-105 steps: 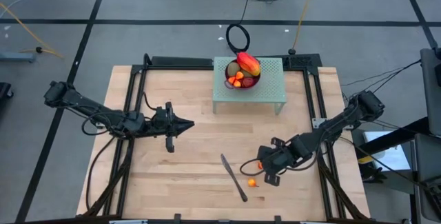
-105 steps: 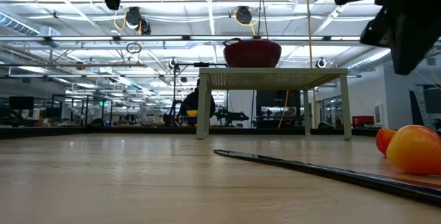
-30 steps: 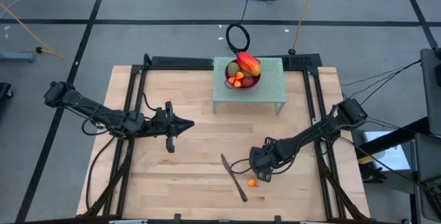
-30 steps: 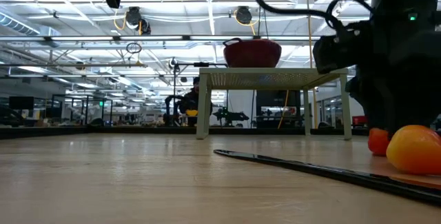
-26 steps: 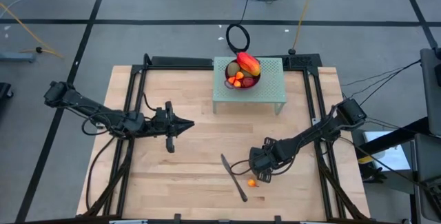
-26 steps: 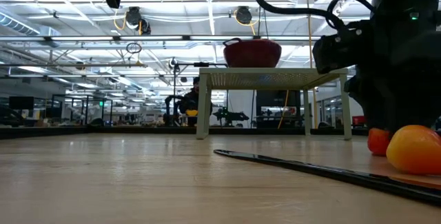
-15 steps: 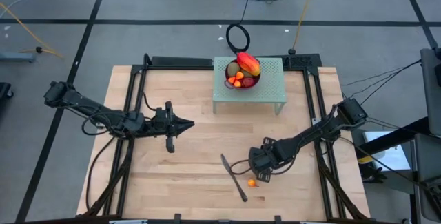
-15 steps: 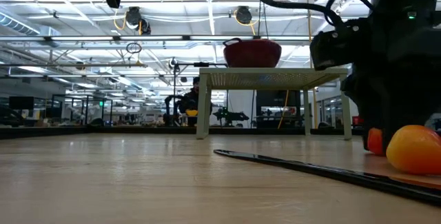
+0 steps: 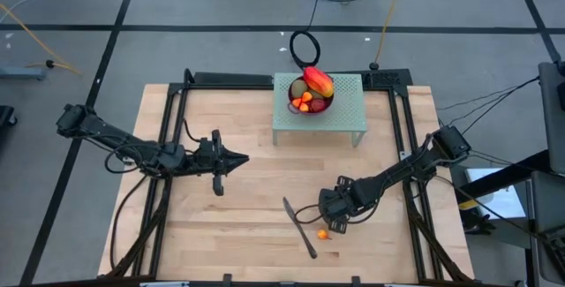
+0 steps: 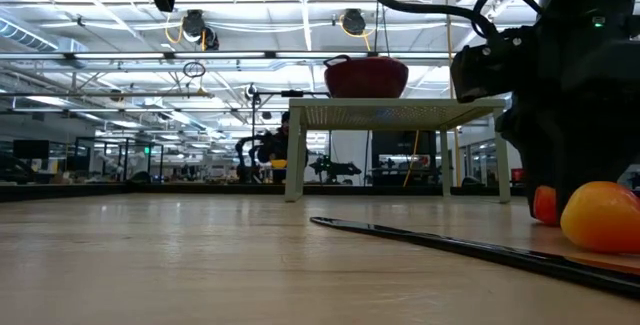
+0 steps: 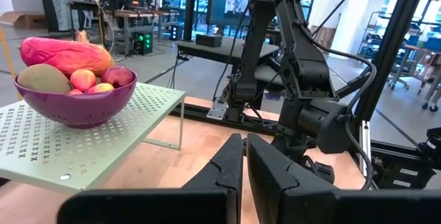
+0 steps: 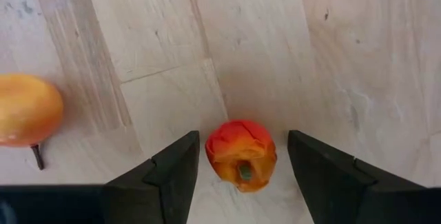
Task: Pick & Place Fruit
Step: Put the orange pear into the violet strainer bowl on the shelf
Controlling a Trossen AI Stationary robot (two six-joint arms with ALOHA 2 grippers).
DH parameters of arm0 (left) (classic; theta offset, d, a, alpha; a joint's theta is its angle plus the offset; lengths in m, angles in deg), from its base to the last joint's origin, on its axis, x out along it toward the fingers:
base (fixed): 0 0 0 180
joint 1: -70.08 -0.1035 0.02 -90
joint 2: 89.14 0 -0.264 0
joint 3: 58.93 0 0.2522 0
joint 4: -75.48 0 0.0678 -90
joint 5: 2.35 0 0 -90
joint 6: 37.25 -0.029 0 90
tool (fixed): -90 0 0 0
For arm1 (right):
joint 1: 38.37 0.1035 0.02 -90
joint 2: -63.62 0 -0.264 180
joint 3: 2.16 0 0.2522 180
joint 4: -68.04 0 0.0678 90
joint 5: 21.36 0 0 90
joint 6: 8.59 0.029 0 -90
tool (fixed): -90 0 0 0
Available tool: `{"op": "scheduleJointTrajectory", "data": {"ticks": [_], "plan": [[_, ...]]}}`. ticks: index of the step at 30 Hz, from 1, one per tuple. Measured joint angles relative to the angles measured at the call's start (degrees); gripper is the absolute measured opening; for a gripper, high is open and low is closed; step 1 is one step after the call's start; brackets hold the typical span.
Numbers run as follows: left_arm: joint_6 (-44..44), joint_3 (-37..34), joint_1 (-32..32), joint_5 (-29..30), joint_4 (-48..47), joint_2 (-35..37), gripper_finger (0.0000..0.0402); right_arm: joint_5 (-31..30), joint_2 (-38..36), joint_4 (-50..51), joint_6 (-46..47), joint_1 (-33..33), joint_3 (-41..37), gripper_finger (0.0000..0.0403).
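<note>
On the pale wooden tabletop (image 9: 238, 225), a purple bowl (image 9: 311, 103) of fruit sits on a green stand. The left pincer (image 9: 237, 157) waits clenched. The right pincer (image 12: 238, 158), released, straddles a small orange-red fruit (image 12: 241, 154); closing comes next.

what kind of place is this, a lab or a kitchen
Most likely a robotics lab or workshop, not a kitchen: a wooden table carries two mounted robot arms, cables trail over the tiled floor, and the low view shows exposed ceiling lights over rows of workbenches.
</note>
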Motion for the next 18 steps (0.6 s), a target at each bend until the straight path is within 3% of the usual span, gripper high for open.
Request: {"op": "scheduleJointTrajectory", "data": {"ticks": [18], "plan": [[0.3, 0.0, 0.0, 0.0, 0.0, 0.0, 0.0021, 0.0, -0.1, 0.1, 0.5, 0.0, 0.1, 0.0122]]}}
